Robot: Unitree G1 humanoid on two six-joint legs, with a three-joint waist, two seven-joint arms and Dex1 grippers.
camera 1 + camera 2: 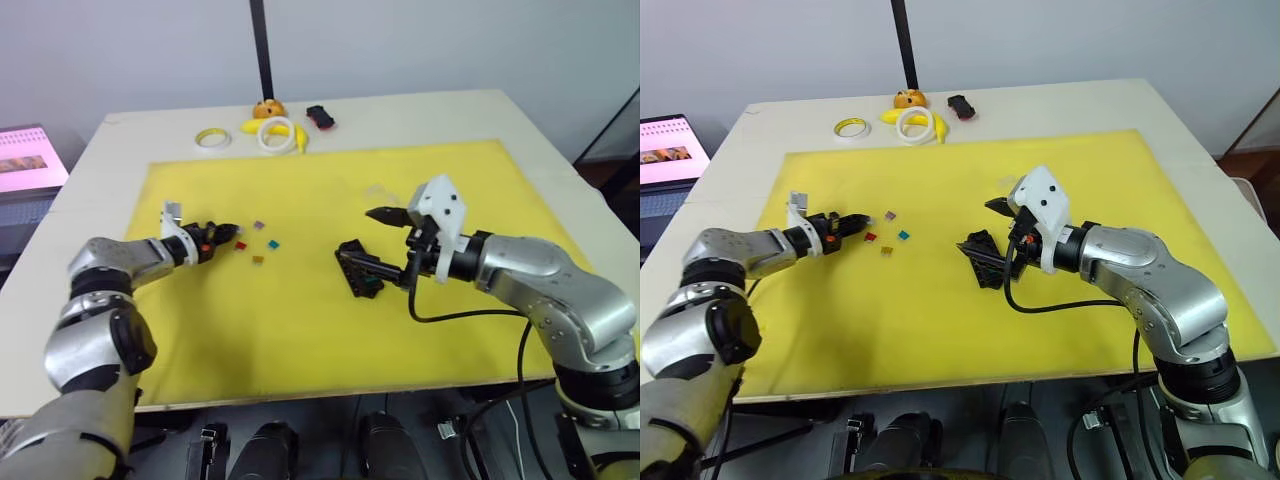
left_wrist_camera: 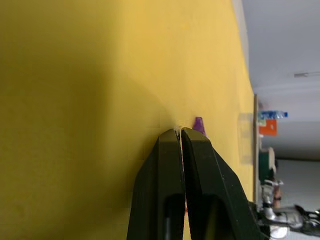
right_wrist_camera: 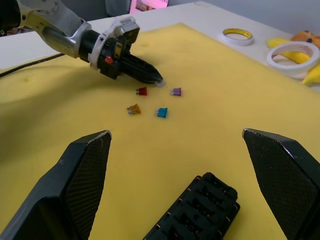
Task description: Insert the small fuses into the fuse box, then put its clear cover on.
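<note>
Head cam: I see the fuse box (image 1: 359, 270) mid-mat, black, lying at an angle, w/ the right gripper (image 1: 388, 238) hovering just over its far end, jaws spread wide and empty. Left gripper (image 1: 228, 234) sits low on the yellow mat (image 1: 300, 340), tip right at the loose fuses: red fuse (image 1: 240, 245) touching or nearly so, purple fuse (image 1: 259, 225), blue fuse (image 1: 273, 243) and orange fuse (image 1: 258, 259) just beyond. A green bit shows on the box, maybe a fuse already seated, can't confirm. Clear cover I think is the faint patch behind the right gripper, not sure. Tape rings, banana, toy car sit at the far table edge, close together. Left wrist cam: fingers (image 2: 167, 165) pressed together, a pale speck at the tips; possibly pinching a fuse but too small to say. Purple fuse just past the tip. Right wrist cam: box below between my wide-open fingers, slots up; left gripper across the mat w/ something pale at its tip beside the red one. Handling, my guess: fuses are featherweight, hard, slick plastic, will skitter or flip, so pinch across the flat faces. Box is rigid and light and will slide when pushed, so brace it by the long sides.
</note>
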